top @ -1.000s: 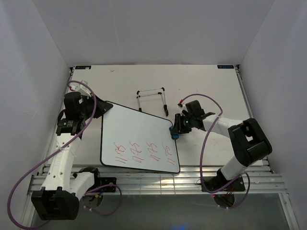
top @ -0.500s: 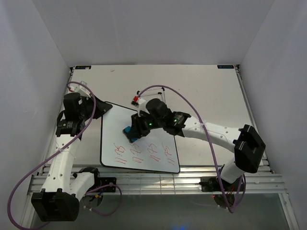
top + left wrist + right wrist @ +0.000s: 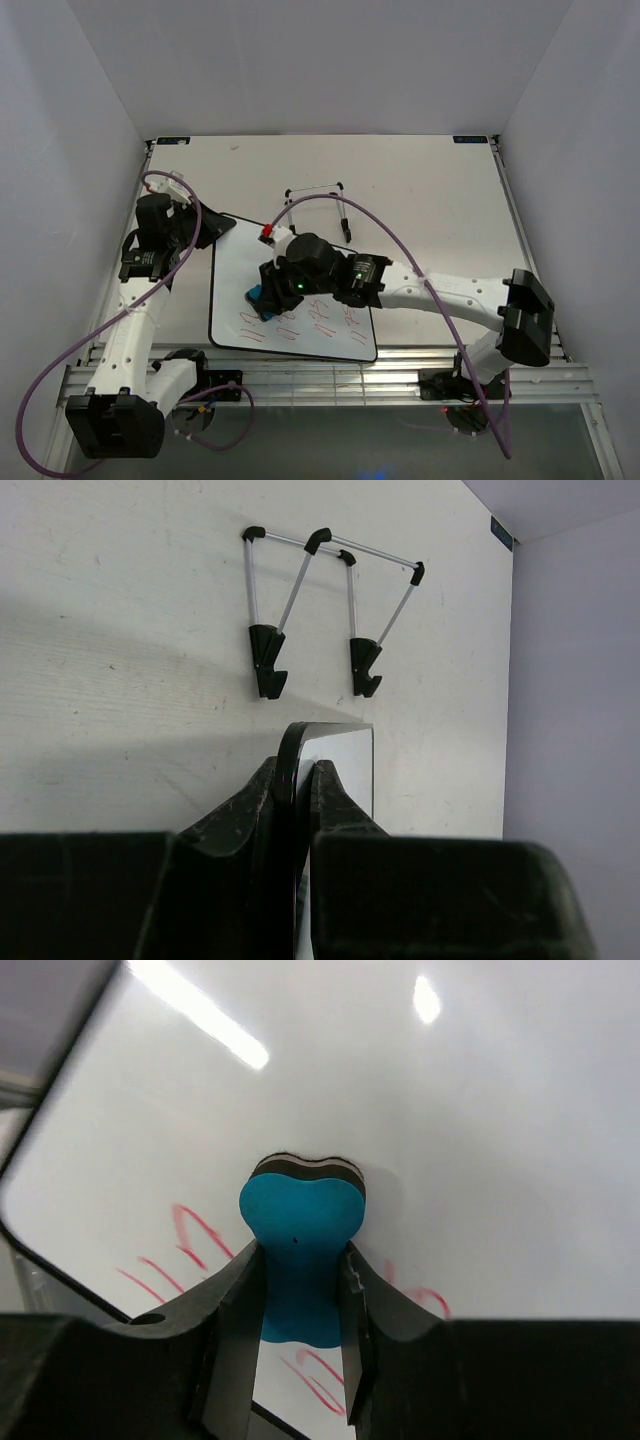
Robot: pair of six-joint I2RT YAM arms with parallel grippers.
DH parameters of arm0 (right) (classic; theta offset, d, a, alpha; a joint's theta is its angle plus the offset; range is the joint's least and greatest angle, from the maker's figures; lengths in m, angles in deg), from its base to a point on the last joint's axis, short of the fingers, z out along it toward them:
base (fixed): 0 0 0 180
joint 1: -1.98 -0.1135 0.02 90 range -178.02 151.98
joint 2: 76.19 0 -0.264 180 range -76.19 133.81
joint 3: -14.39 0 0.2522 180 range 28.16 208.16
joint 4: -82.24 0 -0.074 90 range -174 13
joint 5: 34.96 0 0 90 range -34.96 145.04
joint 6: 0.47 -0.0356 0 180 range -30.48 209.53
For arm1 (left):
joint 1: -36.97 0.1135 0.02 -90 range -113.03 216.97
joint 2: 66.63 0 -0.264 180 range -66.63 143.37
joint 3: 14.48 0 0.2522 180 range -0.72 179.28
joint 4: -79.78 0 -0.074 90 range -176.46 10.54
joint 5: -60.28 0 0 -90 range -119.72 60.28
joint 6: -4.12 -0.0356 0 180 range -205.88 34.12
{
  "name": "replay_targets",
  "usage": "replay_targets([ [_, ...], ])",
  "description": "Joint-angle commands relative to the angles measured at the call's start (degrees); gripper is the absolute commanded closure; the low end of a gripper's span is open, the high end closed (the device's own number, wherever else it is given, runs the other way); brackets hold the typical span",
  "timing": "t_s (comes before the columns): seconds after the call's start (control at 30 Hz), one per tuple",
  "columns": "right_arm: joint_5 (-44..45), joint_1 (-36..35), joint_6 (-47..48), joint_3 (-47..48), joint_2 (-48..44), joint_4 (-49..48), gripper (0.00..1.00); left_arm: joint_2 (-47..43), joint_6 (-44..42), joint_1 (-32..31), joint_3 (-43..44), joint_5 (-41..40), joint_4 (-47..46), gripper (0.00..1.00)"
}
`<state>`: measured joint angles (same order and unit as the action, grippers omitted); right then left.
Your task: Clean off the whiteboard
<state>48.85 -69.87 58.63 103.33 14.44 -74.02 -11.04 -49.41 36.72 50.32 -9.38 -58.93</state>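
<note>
The whiteboard (image 3: 240,258) is held at a slant over the table, with a row of red handwritten marks (image 3: 318,328) along its near edge. My left gripper (image 3: 205,228) is shut on the board's far-left corner, the black rim pinched between its fingers (image 3: 240,805). In the left wrist view a white corner of the whiteboard (image 3: 345,760) shows beyond the fingertips. My right gripper (image 3: 300,1252) is shut on a blue bone-shaped eraser (image 3: 298,1225). It presses the eraser (image 3: 256,296) onto the whiteboard (image 3: 450,1130) at the left end of the red marks (image 3: 195,1235).
A thin black-and-silver wire stand (image 3: 318,200) lies on the table just behind the board, seen also as the stand (image 3: 330,610) in the left wrist view. The right arm (image 3: 430,285) stretches across the board's near-right part. White walls enclose the table.
My right arm has swept left across the board with the eraser, from the board's right edge to the left end of the red marks. The left gripper kept its hold.
</note>
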Motion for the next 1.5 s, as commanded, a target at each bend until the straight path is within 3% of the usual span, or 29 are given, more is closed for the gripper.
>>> replay_targets([
  [0.0,9.35,0.92,-1.97,-13.33,-6.14,7.34,0.87,1.01,-10.1,-0.72,-0.42,-11.11,3.23,1.0],
  [0.1,10.59,3.12,-3.99,-23.54,-10.98,7.25,0.87,0.75,-10.01,-0.72,-0.16,-11.2,3.23,1.0],
  [0.23,9.72,4.71,-4.88,-27.02,-13.81,7.68,0.87,0.66,-10.01,-0.72,-0.07,-10.94,3.23,1.0],
  [0.4,4.46,2.43,-1.64,-16.93,-9.88,8.22,0.87,0.48,-9.75,-0.72,-0.33,-10.84,2.97,1.0],
  [0.6,-4.87,-2.05,1.45,2.41,-0.12,6.63,0.87,-0.22,-9.84,-0.72,-0.68,-11.11,3.06,1.0],
  [0.73,-3.83,-1.8,4.08,9.02,3.67,8.91,0.87,-0.14,-9.93,-0.72,-0.42,-10.93,3.32,1.0],
  [0.83,-3.48,0.92,3.83,4.38,3.33,9.01,0.87,-0.13,-10.01,-0.72,-0.07,-10.93,3.5,1.0],
  [1.13,3.29,12.96,0.93,-29.72,-9.58,8.48,0.87,-0.22,-9.84,-0.72,-0.07,-10.76,3.41,1.0],
  [1.3,5.06,13.93,-0.39,-32.55,-14.87,10.33,0.87,-0.31,-9.66,-0.72,-0.42,-10.76,3.15,1.0],
  [1.47,-7.59,11.23,-1.18,-27.47,-14.43,-0.45,0.87,-0.66,-9.75,-0.72,-0.42,-10.93,3.23,1.0],
])
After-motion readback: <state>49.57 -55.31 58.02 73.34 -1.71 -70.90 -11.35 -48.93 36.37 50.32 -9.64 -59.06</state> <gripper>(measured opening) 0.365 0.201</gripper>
